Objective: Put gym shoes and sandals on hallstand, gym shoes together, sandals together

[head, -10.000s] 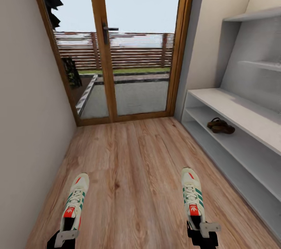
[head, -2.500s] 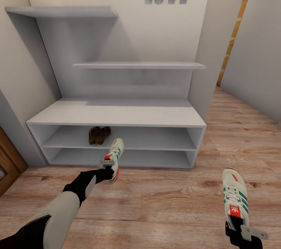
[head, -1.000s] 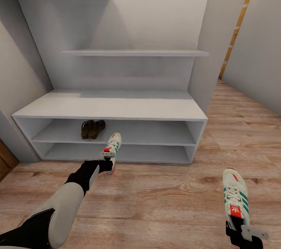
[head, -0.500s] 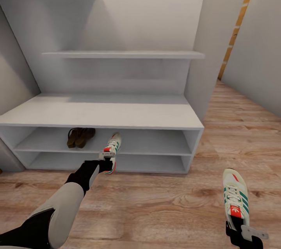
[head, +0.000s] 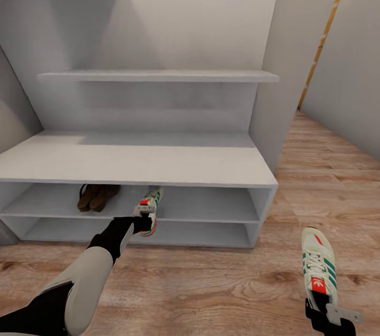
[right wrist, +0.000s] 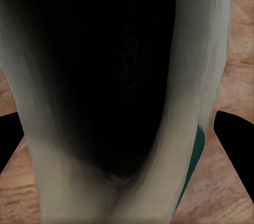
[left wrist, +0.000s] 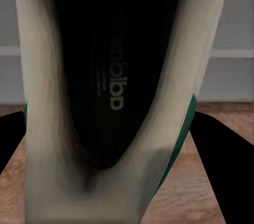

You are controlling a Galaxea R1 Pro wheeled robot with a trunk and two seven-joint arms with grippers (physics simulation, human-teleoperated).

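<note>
My left gripper [head: 141,216] is shut on the heel of a white gym shoe [head: 149,210] with green stripes, held with its toe at the opening of the upper shoe shelf of the hallstand [head: 137,159]. Its dark inside [left wrist: 119,76] looms close in the left wrist view. The two brown sandals [head: 96,196] lie side by side on that same shelf, left of the shoe. My right gripper [head: 331,316] is shut on the heel of the second gym shoe [head: 317,266], held over the corridor floor [head: 221,283] at the lower right; its opening [right wrist: 106,71] is close in the right wrist view.
The hallstand has a bench top, a lower shelf [head: 137,231] and two staggered wall shelves [head: 158,76] above. A pale wall corner [head: 269,109] stands right of it, and the corridor floor runs on past it to the right.
The view has moved closer to the hallstand and shifted right. The left gripper has carried its gym shoe forward, so its toe now sits under the bench top. The right arm holds still.
</note>
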